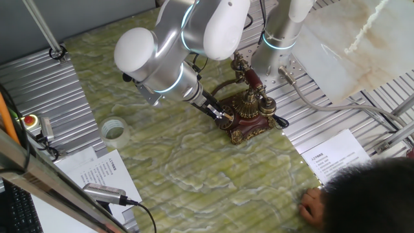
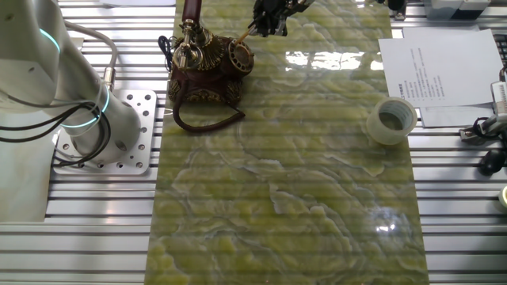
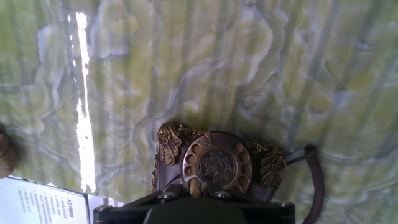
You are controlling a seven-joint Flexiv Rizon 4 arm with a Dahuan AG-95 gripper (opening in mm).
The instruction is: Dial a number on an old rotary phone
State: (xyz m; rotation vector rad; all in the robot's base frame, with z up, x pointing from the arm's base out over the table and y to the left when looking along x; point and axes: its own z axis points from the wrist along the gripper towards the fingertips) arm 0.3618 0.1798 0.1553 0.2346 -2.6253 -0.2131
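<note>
The old rotary phone [image 1: 249,113] stands on the green marble tabletop, dark red-brown with brass trim, its handset [image 1: 249,74] lying in the cradle. In the other fixed view the phone [image 2: 206,63] is at the far left edge of the marble. My gripper [image 1: 223,115] is close in front of the dial [image 3: 217,165]. It is shut on a thin tan stick [image 3: 195,185] whose tip reaches the dial's lower left rim. The stick [image 2: 245,33] slants down from the gripper [image 2: 269,16] to the dial [image 2: 240,55]. The gripper [image 3: 194,196] body hides the phone's handset in the hand view.
A roll of clear tape [image 2: 390,120] sits on the marble's right edge. Printed sheets [image 2: 444,63] lie beyond it. The black cord [image 2: 206,123] loops beside the phone. The arm's base [image 2: 103,127] is bolted at the left. A person's hand [image 1: 314,204] rests near the front corner.
</note>
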